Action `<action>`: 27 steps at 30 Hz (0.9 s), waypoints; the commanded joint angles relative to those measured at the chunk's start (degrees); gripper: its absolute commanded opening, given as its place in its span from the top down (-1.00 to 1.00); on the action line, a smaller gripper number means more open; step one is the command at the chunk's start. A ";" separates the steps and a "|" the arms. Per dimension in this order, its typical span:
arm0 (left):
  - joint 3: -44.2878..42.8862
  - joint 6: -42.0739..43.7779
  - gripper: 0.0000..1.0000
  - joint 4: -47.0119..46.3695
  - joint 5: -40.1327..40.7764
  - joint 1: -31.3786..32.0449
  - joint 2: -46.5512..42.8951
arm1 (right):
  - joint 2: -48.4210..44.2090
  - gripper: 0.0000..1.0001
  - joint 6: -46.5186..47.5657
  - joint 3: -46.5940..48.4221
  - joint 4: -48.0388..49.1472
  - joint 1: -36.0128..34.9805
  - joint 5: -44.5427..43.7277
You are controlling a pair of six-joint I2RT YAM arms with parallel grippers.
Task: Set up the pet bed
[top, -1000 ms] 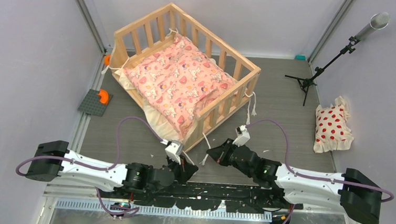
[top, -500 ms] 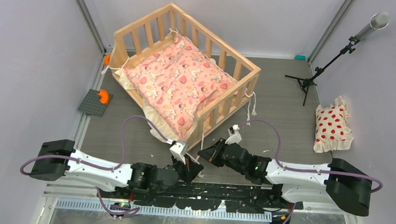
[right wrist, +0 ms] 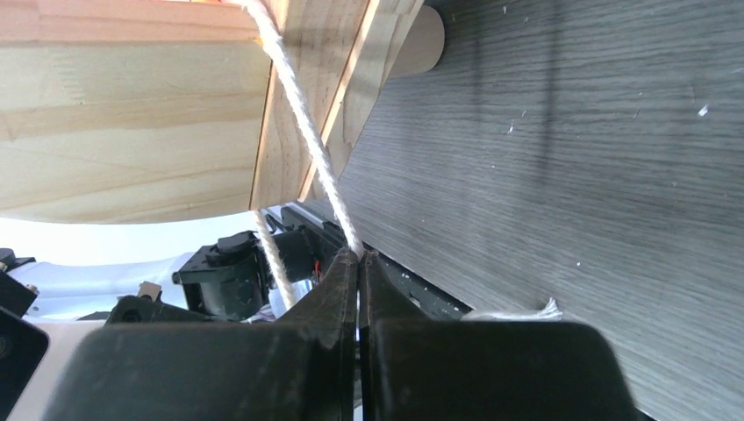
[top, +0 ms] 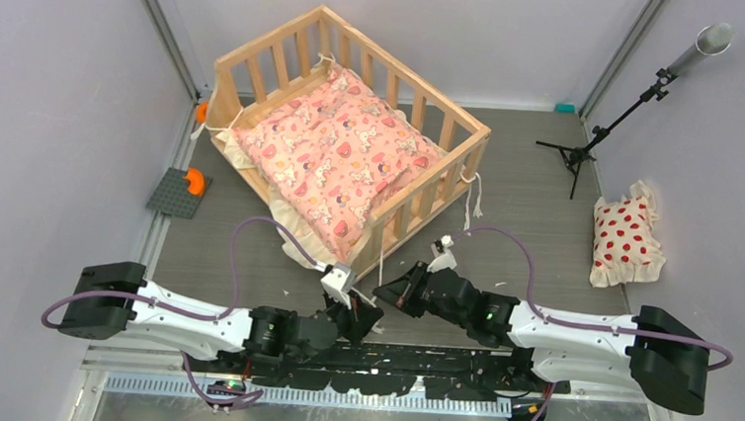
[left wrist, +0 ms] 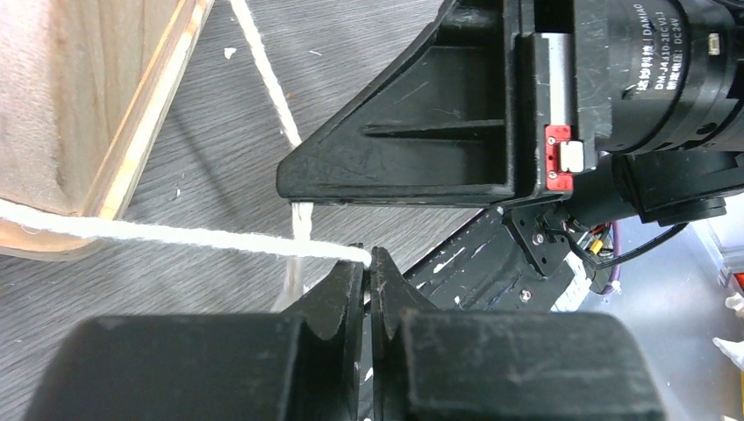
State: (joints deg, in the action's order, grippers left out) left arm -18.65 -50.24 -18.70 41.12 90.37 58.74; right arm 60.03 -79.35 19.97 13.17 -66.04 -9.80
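Table [top: 528, 192], pet bed [top: 406, 72] beyond jaws, cords [left wrist: 175, 237] pinched

At the near corner of the light wooden slatted pet bed [top: 406, 71], the left claw [left wrist: 368, 259] and right claw [right wrist: 358, 256] each pinch a taut cream cord [left wrist: 175, 235], barring the gap. Right of it, grey desk [top: 537, 212] lies open until a black tripod [top: 581, 151] and red-dotted white pillow [top: 627, 240].

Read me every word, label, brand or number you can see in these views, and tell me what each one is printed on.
"DAMIAO": on the black round motor housing, seen in the left wrist view.
"DM-J4310-2EC": same housing, next line; any characters after it are unclear.
"DC 24V": end of a third line there; the characters before it are too small to read.
No other readable text in any view.
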 commanded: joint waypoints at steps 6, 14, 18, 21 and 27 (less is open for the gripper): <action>-3.79 1.41 0.83 -4.50 2.14 0.43 2.12 | -1.14 0.99 -1.99 0.29 -9.43 -0.97 11.83; -5.03 2.53 0.76 -4.51 2.60 0.47 3.07 | -1.45 0.99 -2.40 -0.07 -11.94 -1.03 13.60; -5.63 2.99 0.69 -3.39 2.56 0.43 3.22 | -2.04 0.99 -1.87 0.29 -14.96 -1.01 13.91; -6.23 3.13 0.63 -2.01 2.48 0.44 3.51 | -2.50 0.99 -2.01 0.13 -15.14 -1.04 14.47; -6.75 2.83 0.60 0.05 1.51 0.42 4.01 | -4.40 0.99 -2.73 -0.48 -15.37 -1.01 13.48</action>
State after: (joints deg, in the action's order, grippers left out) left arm -22.74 -48.18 -16.88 39.70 91.20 62.67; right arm 57.25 -81.95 20.05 1.37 -65.52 -0.84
